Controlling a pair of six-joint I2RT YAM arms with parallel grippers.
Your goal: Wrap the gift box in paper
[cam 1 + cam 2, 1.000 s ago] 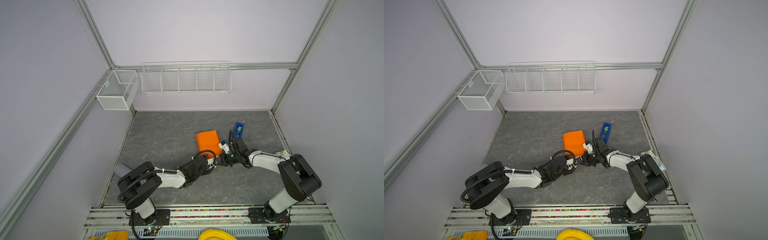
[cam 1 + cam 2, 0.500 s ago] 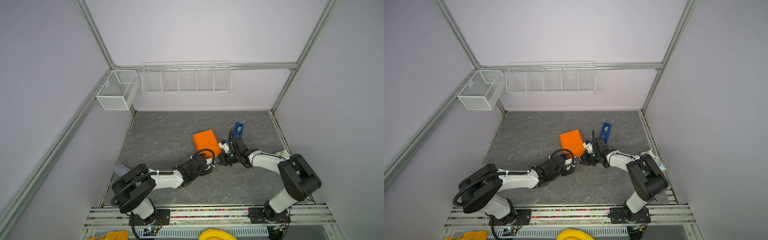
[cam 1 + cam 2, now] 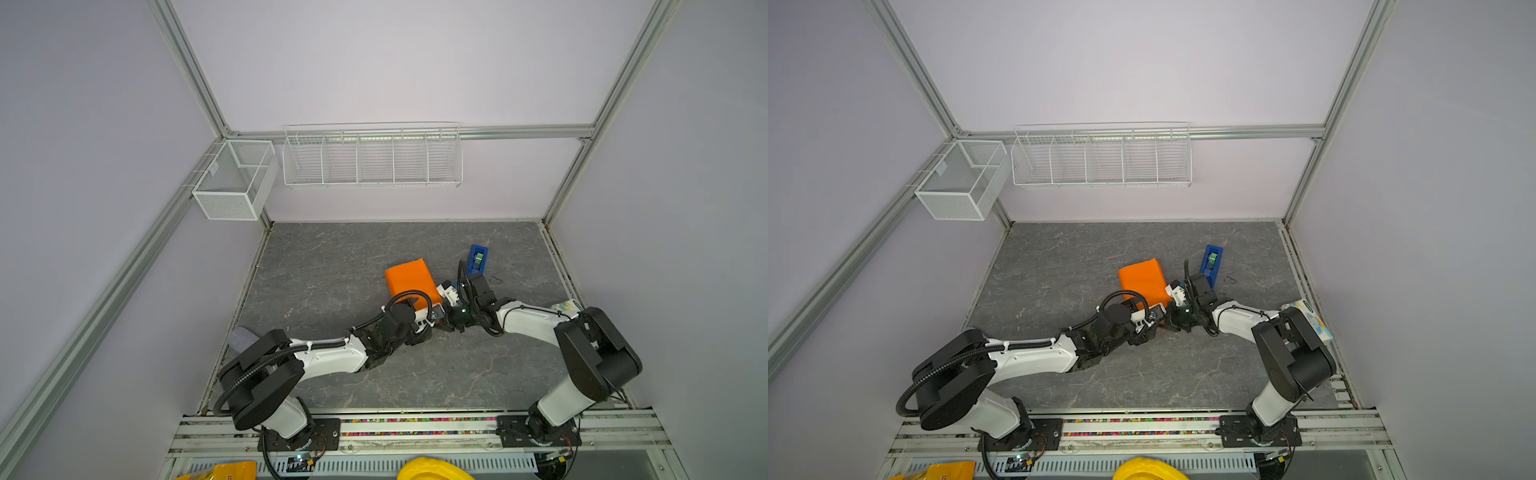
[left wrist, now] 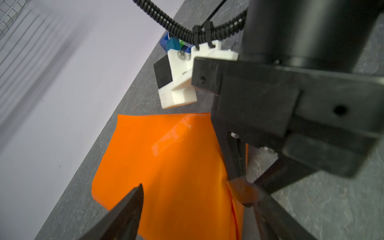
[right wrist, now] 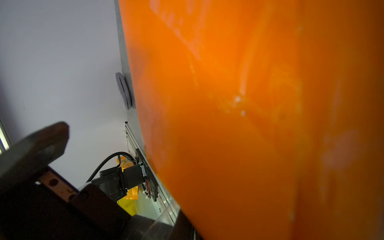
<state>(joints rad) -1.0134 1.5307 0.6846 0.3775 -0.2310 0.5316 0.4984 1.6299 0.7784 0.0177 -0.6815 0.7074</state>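
Note:
The paper [image 3: 409, 279] [image 3: 1142, 279] is an orange sheet folded into a closed packet on the grey table, with clear tape across its top. The gift box is hidden inside it. My left gripper [image 4: 197, 207] [image 3: 424, 322] is open at the packet's near end, one finger on either side of it. My right gripper [image 4: 245, 187] [image 3: 442, 320] is shut, its tips against the folded near corner where a clear strip of tape lies. I cannot tell whether it pinches anything there. In the right wrist view the paper [image 5: 259, 114] fills most of the picture.
A blue tape dispenser [image 3: 477, 258] [image 3: 1212, 259] stands just behind the right arm. A colourful white packet [image 3: 565, 306] lies at the table's right edge. A grey pad [image 3: 245, 338] leans at the left edge. Wire baskets [image 3: 372, 156] hang on the back wall.
My left gripper's jaws have spread wider around the packet's end. The orange packet has shifted slightly to the left. The right gripper has stayed shut in place.

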